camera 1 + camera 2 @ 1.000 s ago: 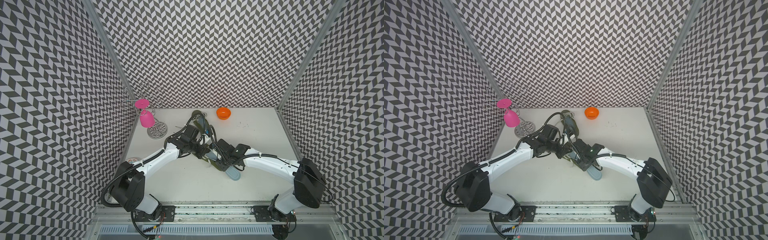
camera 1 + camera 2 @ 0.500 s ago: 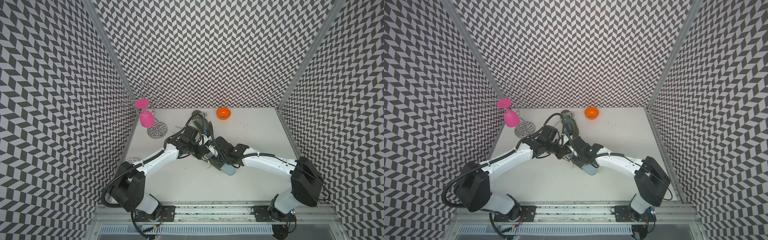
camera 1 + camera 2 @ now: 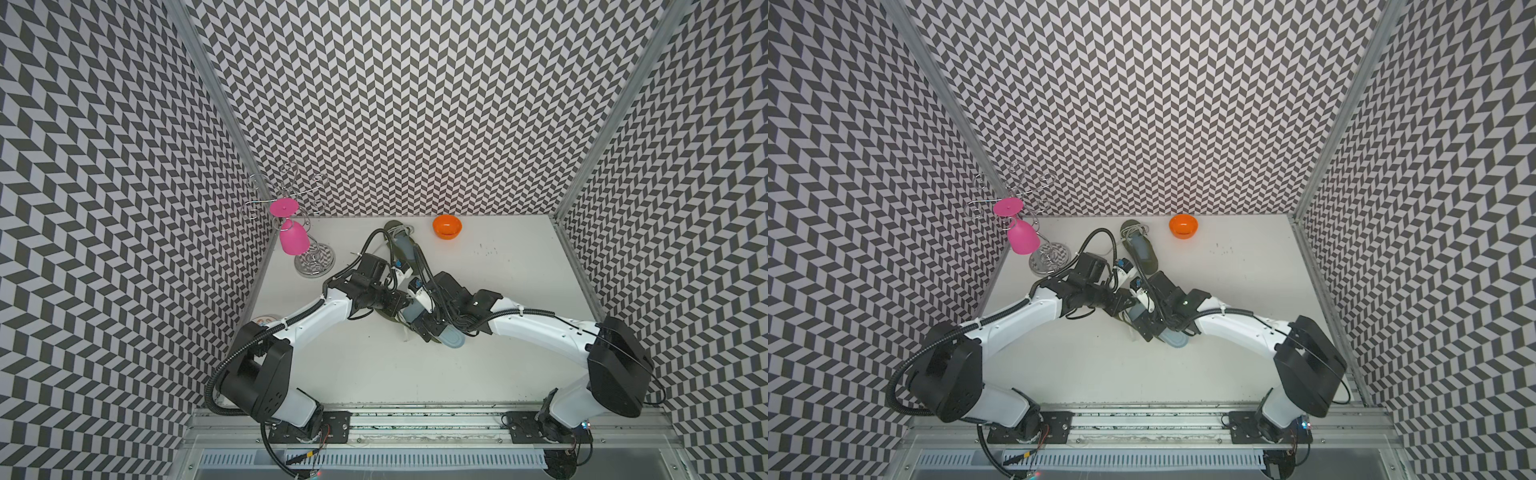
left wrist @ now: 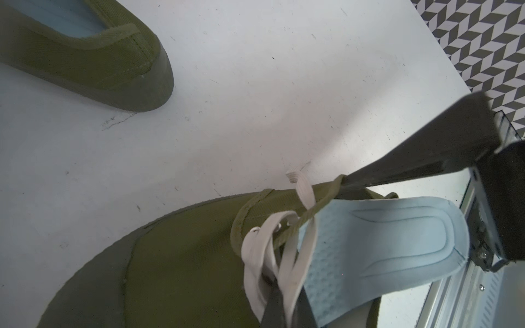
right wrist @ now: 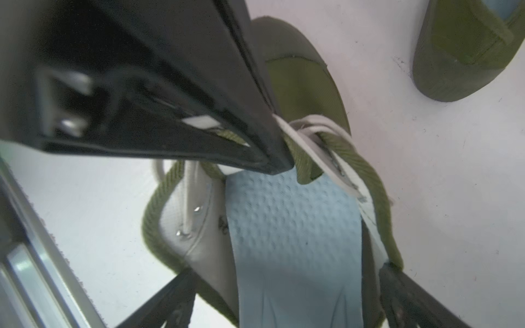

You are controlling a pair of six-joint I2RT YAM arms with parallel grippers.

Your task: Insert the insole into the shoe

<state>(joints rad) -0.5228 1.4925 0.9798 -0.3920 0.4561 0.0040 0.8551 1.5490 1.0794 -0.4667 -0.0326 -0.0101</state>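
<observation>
Now left pincer (image 5: 279, 167) clenched on shoe (image 4: 184, 255) rim edge; right pincer (image 5: 287, 269) spread wide, straddling insole (image 4: 383, 241).

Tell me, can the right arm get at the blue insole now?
Probably yes. The right gripper is open with a finger on each side of the insole, whose heel end sticks out of the shoe. The left gripper, shut on the shoe's laced edge, does not cover that end.
</observation>
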